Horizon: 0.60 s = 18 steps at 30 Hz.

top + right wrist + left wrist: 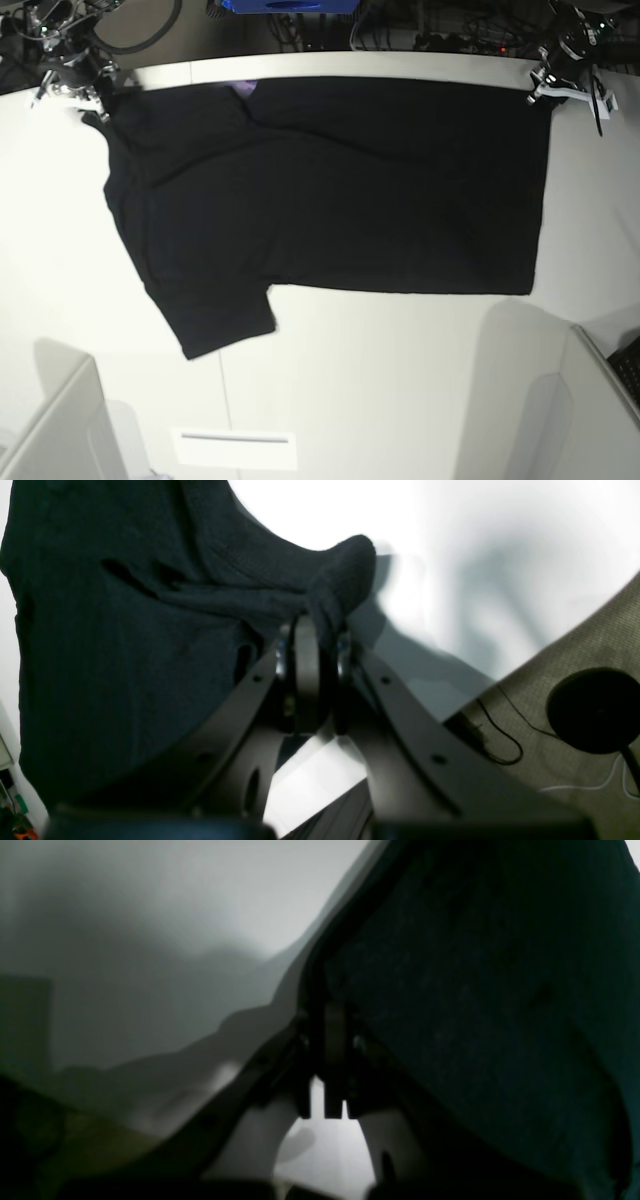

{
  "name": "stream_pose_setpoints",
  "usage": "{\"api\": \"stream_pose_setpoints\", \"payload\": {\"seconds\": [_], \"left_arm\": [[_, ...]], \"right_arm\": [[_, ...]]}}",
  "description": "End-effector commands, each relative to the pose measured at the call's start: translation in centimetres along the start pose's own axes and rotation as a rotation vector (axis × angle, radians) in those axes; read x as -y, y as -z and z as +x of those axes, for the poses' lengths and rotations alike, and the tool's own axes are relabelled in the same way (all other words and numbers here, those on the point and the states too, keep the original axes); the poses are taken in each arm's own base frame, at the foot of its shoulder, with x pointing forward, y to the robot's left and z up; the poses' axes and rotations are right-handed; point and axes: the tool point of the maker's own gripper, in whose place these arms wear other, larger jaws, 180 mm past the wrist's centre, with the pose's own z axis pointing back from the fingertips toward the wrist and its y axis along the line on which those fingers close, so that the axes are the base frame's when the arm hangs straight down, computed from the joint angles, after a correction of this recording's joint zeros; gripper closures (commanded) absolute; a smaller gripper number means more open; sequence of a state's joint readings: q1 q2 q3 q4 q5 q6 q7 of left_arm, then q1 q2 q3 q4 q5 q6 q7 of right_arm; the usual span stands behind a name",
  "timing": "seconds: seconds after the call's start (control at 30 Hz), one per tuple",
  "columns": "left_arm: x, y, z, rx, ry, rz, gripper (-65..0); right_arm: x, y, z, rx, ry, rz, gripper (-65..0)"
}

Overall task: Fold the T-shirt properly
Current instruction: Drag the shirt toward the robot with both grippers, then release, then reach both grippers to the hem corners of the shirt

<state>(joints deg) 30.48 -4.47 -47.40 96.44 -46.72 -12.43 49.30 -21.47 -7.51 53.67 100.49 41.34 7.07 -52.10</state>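
Both grippers, left gripper [334, 1005] and right gripper [314, 630], clamp T-shirt [330, 190]; long axis left-right, sleeves toward right gripper.

Bare table [400, 380] lies open below the T-shirt [350, 190].

T-shirt [340, 190]: large, black, short-sleeved, spread nearly flat on the white bench [400, 380], plain side up. Body runs sideways across the base view, 9 to 3 o'clock. Straight hem edge at 3 o'clock, vertical in view. One sleeve [225, 320] sticks out toward 7 o'clock, flat, corner squared. Small patch of purple [243, 89] shows at the top edge near 11 o'clock, where the cloth is turned. Far edge lies along the bench's back rim. The two far corners, at 10 and 2 o'clock, look lifted; in the wrist views dark knit cloth [150, 605] hangs bunched there [475, 990].
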Motion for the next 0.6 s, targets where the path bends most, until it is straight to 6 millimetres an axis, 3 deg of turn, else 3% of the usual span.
{"api": "stream_pose_setpoints", "payload": {"seconds": [0.0,0.03,0.07,0.13,0.2,0.27,0.37,0.47,0.57], "left_arm": [[0.6,-0.8,1.8,0.053,0.039,-0.015,0.0],[0.7,-1.2,1.8,0.057,0.05,-0.011,0.0],[0.7,-1.5,1.9,0.058,0.062,-0.008,0.0],[1.0,-2.1,2.4,0.073,0.085,-0.009,-2.0],[0.5,-3.0,3.6,0.114,0.084,0.01,-19.3],[-0.2,-3.7,4.6,0.15,0.078,0.032,-33.7],[-1.0,-4.4,5.6,0.18,0.07,0.055,-48.1],[-1.8,-5.0,6.1,0.2,0.062,0.077,-55.5],[-2.6,-5.6,6.8,0.224,0.052,0.099,-56.4]], "right_arm": [[-0.3,-0.5,1.3,0.043,-0.017,0.009,0.0],[-0.3,-0.5,1.3,0.043,-0.017,0.009,0.0],[-0.3,-0.5,1.3,0.043,-0.017,0.009,-5.4],[-0.2,-0.8,1.4,0.051,-0.024,0.005,-23.3],[-0.3,-1.6,1.9,0.077,-0.046,0.0,-33.3],[-0.8,-2.3,2.5,0.101,-0.069,0.004,-32.0],[-1.4,-2.7,3.1,0.12,-0.084,0.012,-30.6],[-2.0,-2.5,3.7,0.136,-0.089,0.024,-30.6],[-4.1,-1.9,5.0,0.166,-0.09,0.073,-31.1]]}}
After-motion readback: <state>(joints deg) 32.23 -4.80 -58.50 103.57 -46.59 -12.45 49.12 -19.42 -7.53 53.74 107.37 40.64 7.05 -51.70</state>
